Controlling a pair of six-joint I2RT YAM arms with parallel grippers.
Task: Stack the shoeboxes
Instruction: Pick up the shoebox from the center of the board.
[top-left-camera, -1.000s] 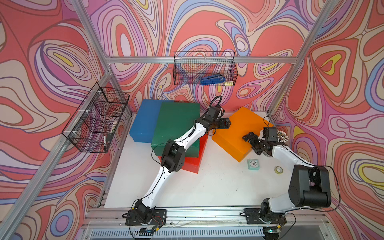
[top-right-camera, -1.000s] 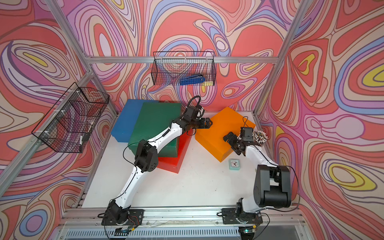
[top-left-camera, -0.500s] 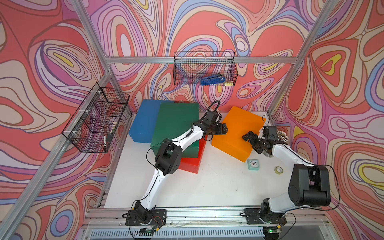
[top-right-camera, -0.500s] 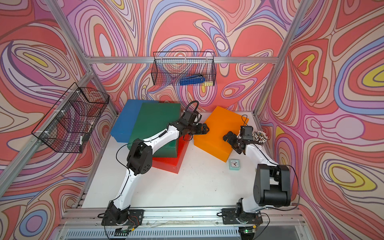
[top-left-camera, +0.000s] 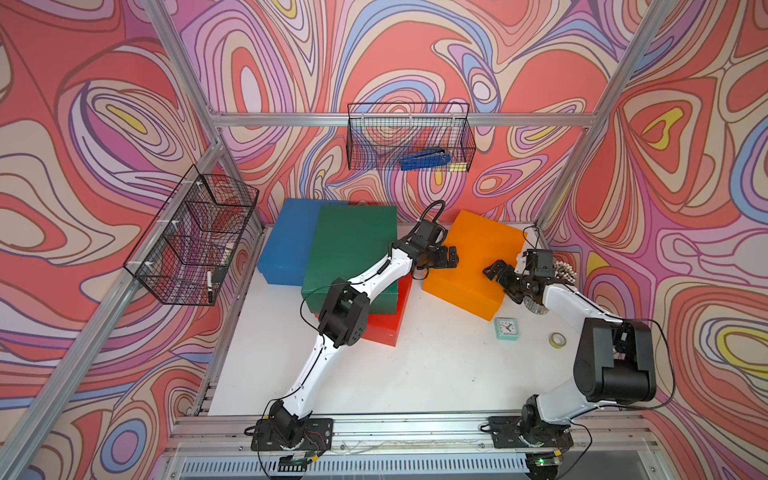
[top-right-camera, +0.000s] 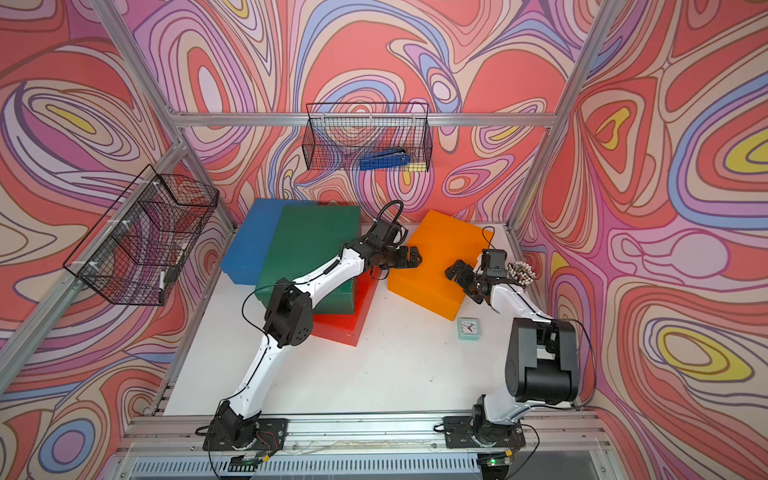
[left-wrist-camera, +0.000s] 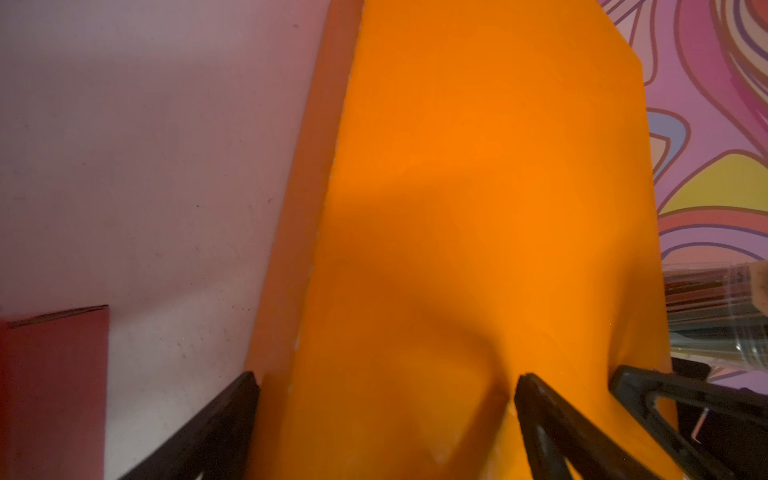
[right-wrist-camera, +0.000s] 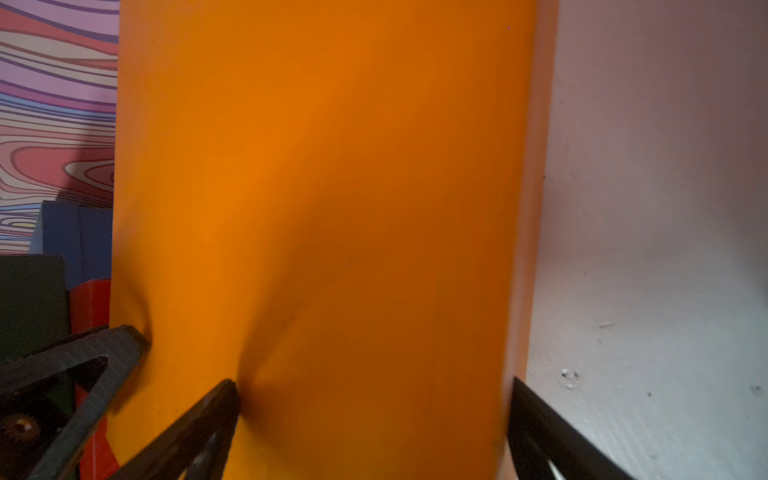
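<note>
Left hand was spread wide at one side of the orange rectangular lidded shoebox. Right hand was spread wide at the opposite side, and neither clamped anything. The box lay on the white counter, apart from the dark green shoebox stacked on the red shoebox. The blue shoebox was beside those.

Both top views: orange box was skewed to the counter edges. Its outline was near square, so the long axis was unclear from above.

Left wrist: one finger was outside the side wall and the other was over the lid. The box ran away toward the patterned wall.

Right wrist: matching straddle, fingers astride the far wall.

Long axis probably ran near-to-far, with the hands on the long sides. Likely the grasp step: close both hands evenly, lift level and in step, then turn the box parallel to the green one before lowering.
</note>
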